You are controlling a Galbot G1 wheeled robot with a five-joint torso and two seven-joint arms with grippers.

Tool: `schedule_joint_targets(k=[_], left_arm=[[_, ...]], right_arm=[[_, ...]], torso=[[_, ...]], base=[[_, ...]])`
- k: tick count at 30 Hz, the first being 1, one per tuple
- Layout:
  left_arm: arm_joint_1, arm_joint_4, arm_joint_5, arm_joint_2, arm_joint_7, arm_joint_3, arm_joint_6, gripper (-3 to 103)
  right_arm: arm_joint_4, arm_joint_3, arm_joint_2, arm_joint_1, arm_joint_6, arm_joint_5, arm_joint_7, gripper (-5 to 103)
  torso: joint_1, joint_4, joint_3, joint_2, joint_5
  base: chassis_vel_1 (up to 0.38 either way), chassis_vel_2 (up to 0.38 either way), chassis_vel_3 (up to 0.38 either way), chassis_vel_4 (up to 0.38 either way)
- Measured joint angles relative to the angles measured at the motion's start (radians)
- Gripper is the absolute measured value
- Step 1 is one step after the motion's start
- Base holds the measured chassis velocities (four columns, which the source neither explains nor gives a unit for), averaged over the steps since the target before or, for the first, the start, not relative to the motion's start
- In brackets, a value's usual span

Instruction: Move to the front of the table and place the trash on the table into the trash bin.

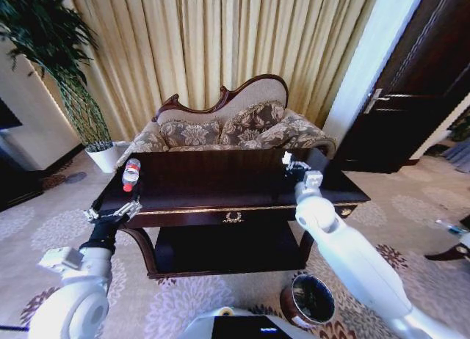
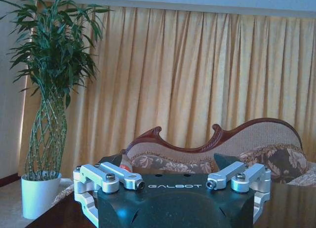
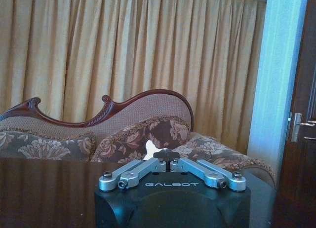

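The left gripper (image 1: 110,215), jaws spread wide and empty, sits at the left edge of the table (image 1: 220,199), and the bottle (image 1: 131,175) lies just above it in the frame, long axis running away from the robot. The right gripper (image 1: 296,165), at right centre, is pinched on a white wad (image 3: 151,150). The bin (image 1: 308,301) stands on the floor, lower right.
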State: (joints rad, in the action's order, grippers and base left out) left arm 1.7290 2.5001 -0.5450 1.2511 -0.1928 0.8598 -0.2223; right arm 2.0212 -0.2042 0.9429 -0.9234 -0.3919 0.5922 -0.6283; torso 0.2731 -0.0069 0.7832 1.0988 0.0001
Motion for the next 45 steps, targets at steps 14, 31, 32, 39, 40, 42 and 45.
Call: schedule_joint_targets(k=[14, 31, 32, 39, 40, 42, 45], left_arm=[[0.020, 0.000, 0.001, 0.004, 0.001, 0.009, 0.004, 100], [0.041, 0.000, 0.024, 0.020, 0.004, 0.007, 0.017, 100], [0.041, 0.000, 0.024, 0.021, 0.004, 0.008, 0.017, 100], [0.044, 0.000, 0.024, 0.028, 0.004, 0.010, 0.017, 100], [0.044, 0.000, 0.026, 0.029, 0.004, 0.007, 0.017, 100], [0.045, 0.000, 0.029, 0.031, 0.004, 0.004, 0.017, 100], [0.047, 0.000, 0.032, 0.031, 0.004, -0.001, 0.017, 100]], right_arm=[[0.044, -0.010, 0.016, -0.046, -0.015, -0.006, -0.027, 0], [-0.052, -0.037, 0.068, -0.100, -0.041, -0.063, -0.011, 0], [-0.076, -0.052, 0.077, -0.115, -0.055, -0.068, 0.003, 0], [-0.240, -0.161, 0.117, -0.207, -0.088, -0.088, 0.070, 0], [-0.256, -0.175, 0.120, -0.220, -0.088, -0.094, 0.080, 0], [-0.280, -0.194, 0.123, -0.239, -0.089, -0.106, 0.096, 0], [-0.327, -0.228, 0.130, -0.276, -0.088, -0.140, 0.128, 0]], torso=[[0.000, -0.0002, 0.000, 0.000, 0.0000], [-0.001, 0.0004, 0.000, 0.001, -0.0002], [0.000, -0.0002, 0.000, 0.000, -0.0001], [0.001, -0.0001, 0.001, -0.001, 0.0002], [0.001, -0.0003, 0.000, -0.001, 0.0002], [0.000, -0.0004, 0.000, 0.000, 0.0001], [0.000, -0.0003, 0.000, 0.000, 0.0000]], base=[[0.072, -0.069, -0.073, 0.067], [0.176, -0.172, -0.175, 0.168], [0.000, 0.000, 0.000, 0.000], [-0.023, 0.031, 0.031, -0.026], [0.000, 0.000, 0.000, 0.000], [0.000, 0.000, 0.000, 0.000], [0.000, 0.000, 0.000, 0.000]])
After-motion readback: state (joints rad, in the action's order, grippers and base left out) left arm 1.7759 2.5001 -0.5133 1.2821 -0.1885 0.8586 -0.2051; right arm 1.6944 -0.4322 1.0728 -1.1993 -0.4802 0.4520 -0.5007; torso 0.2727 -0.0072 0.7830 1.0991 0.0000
